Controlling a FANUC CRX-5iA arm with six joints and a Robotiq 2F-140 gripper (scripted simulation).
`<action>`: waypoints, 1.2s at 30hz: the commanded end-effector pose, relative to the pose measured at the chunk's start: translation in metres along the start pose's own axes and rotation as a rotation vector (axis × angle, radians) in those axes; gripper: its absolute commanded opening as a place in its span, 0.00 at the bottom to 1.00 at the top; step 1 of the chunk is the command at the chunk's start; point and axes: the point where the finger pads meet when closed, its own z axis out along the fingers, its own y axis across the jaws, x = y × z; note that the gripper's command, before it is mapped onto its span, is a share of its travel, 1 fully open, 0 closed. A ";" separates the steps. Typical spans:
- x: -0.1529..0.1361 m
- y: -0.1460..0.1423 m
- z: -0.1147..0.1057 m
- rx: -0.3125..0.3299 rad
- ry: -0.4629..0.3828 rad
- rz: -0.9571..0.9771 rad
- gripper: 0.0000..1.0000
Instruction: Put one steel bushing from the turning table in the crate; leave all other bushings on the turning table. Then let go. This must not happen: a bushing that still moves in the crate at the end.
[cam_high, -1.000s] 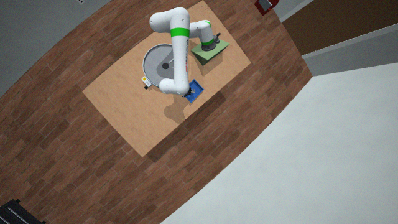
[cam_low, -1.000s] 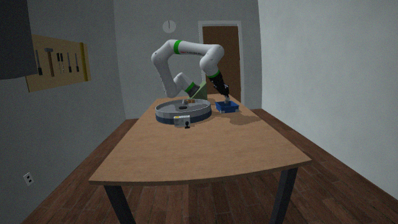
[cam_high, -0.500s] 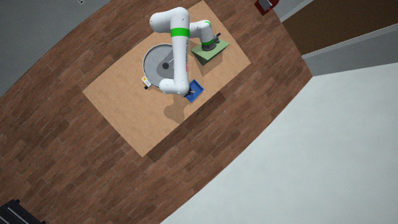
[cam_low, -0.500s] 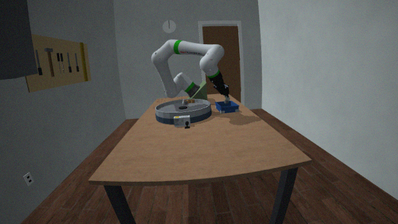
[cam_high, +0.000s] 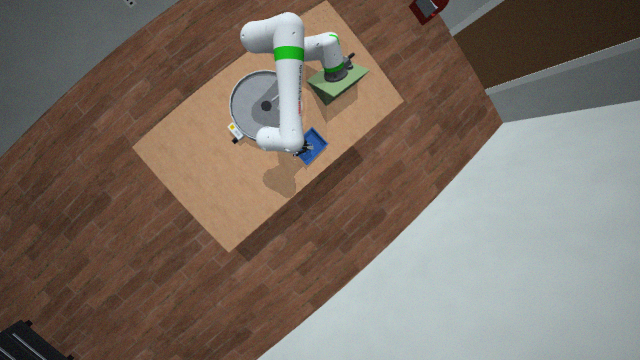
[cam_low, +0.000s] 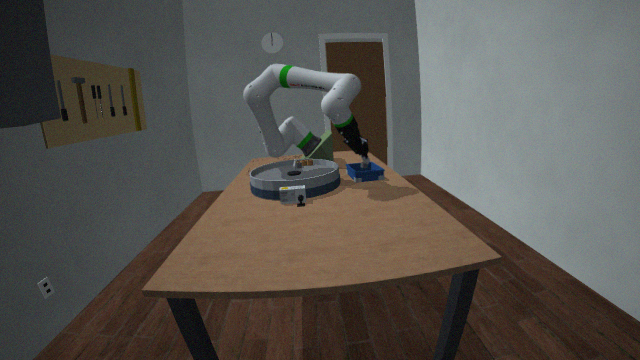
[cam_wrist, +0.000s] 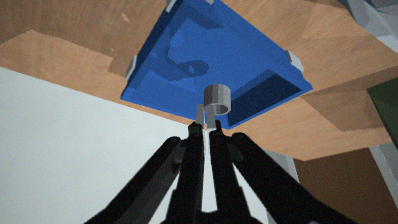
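The gripper (cam_wrist: 208, 125) was closed down nearly as narrow as it goes, with the wall of the steel bushing (cam_wrist: 218, 100) pinched between its fingertips. The bushing was a short, plain grey ring, hollow through the middle, with a smooth matt outer face and a lighter top rim. It sat at the very tips of the fingers, its open bore facing roughly back toward the wrist camera, one side of the ring caught in the narrow slot between the two pale pads.

Directly beyond the gripper lay the blue crate (cam_wrist: 165, 65), a shallow square tray with pale grey tabs at its corners. The bushing hung over the crate's near edge, above its floor and apart from it, and the gripper's dark shadow fell on the blue bottom farther in. In the exterior view the gripper (cam_low: 364, 159) pointed down into the crate (cam_low: 372, 174). To one side of the gripper, a small gap away from the crate, stood the round turning table (cam_low: 280, 186), with small brownish pieces (cam_low: 305, 162) resting near its far rim.
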 end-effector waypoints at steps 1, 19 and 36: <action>0.003 0.000 0.004 0.000 0.000 0.000 0.00; 0.019 0.000 0.023 0.000 0.000 0.000 0.00; 0.021 0.000 0.025 0.000 0.000 0.000 0.00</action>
